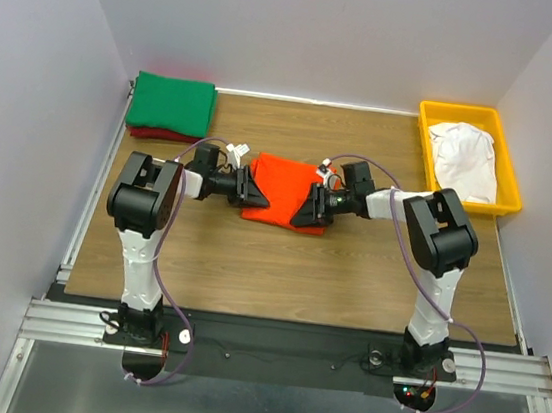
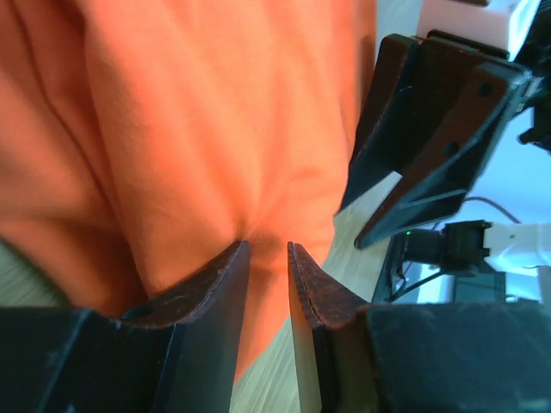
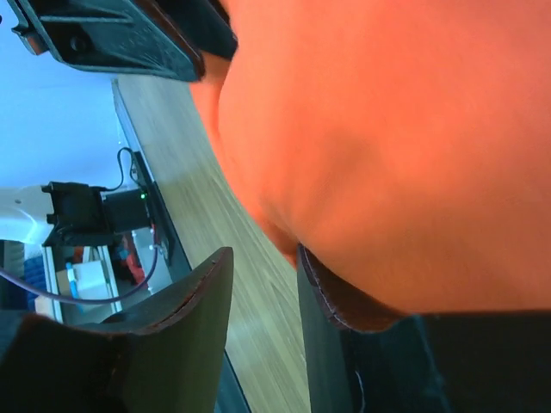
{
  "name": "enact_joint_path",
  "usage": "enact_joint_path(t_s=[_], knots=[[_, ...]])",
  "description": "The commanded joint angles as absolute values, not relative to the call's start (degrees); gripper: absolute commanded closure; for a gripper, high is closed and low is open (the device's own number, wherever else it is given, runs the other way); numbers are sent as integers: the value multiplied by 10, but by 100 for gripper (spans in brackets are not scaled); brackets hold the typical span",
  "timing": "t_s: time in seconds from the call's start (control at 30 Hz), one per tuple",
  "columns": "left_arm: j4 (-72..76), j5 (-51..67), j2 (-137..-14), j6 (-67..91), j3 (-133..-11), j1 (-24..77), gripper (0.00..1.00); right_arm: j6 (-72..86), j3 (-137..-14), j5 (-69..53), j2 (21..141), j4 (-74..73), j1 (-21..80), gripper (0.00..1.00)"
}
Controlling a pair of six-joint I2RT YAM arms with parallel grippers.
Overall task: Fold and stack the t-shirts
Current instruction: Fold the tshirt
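Note:
The bright orange t-shirt (image 1: pixel 287 186) lies folded at the table's middle. My left gripper (image 1: pixel 256 192) is at its left edge; in the left wrist view the jaws (image 2: pixel 267 245) stand part open at the orange cloth (image 2: pixel 215 129). My right gripper (image 1: pixel 308 210) is at the shirt's near right corner. Its jaws (image 3: pixel 263 251) stand apart with bare wood between them, and orange cloth (image 3: pixel 396 129) drapes over one finger (image 3: pixel 331 297). A folded green t-shirt (image 1: pixel 173 103) rests on a dark red one (image 1: pixel 159 135) at the back left. A white t-shirt (image 1: pixel 463 157) is crumpled in the tray.
The yellow plastic tray (image 1: pixel 474 113) stands at the back right corner. White walls close in the table on three sides. Bare wooden tabletop (image 1: pixel 298 270) lies between the orange shirt and the arms' bases. The two grippers face each other closely across the shirt.

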State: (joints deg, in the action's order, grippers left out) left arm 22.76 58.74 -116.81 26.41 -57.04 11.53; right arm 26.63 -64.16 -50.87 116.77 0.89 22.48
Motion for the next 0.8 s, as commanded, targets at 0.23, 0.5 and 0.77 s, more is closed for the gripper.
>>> enact_joint_path(t_s=[0.23, 0.5, 0.77], knots=[[150, 551, -1135, 184, -546, 69, 63, 131, -625, -426, 1131, -87, 164, 60], [105, 598, -1046, 116, -642, 69, 66, 113, -702, -583, 1058, -104, 164, 60], [215, 570, -1158, 224, -752, 68, 65, 123, -898, -461, 1219, -60, 163, 60]])
